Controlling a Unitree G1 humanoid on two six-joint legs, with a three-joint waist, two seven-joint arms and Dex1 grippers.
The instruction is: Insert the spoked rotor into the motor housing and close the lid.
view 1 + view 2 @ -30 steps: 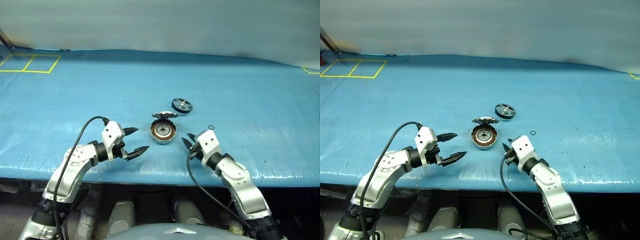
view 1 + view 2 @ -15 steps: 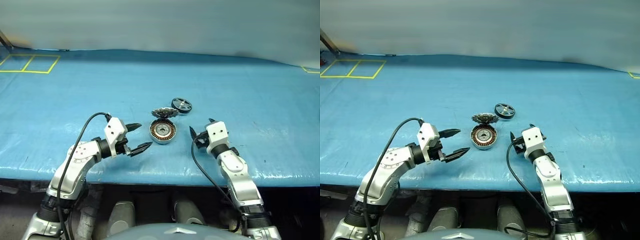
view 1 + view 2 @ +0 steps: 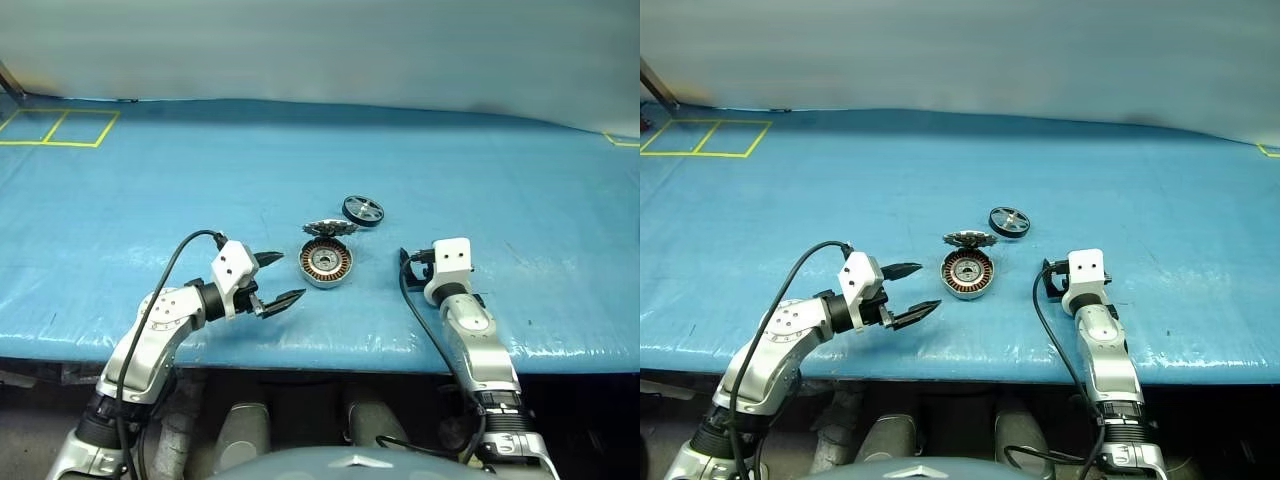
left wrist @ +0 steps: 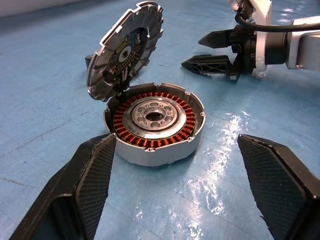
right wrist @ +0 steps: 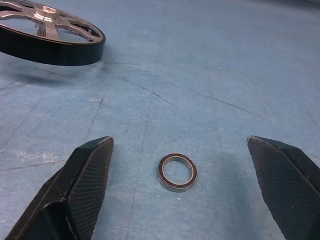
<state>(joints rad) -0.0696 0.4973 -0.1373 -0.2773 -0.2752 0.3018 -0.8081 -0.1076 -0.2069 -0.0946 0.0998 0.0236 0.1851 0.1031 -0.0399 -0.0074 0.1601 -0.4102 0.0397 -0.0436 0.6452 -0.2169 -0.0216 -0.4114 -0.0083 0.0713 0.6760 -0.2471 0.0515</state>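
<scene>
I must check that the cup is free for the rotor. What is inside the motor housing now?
Inside the motor housing are a ring of copper windings around a silver centre with a hole. No rotor sits there; the lid stands tilted open. The hole's bottom is not visible.

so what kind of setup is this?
Looks like a robot test bench, not a home: a blue mat with yellow tape squares, and loose motor parts on it, housing, rotor, small ring.

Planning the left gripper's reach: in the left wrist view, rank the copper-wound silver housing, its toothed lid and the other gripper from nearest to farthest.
1. Copper-wound silver motor housing, between the left gripper's open fingers.
2. Toothed silver-grey lid, raised behind the housing.
3. Right gripper, beyond, open.
</scene>
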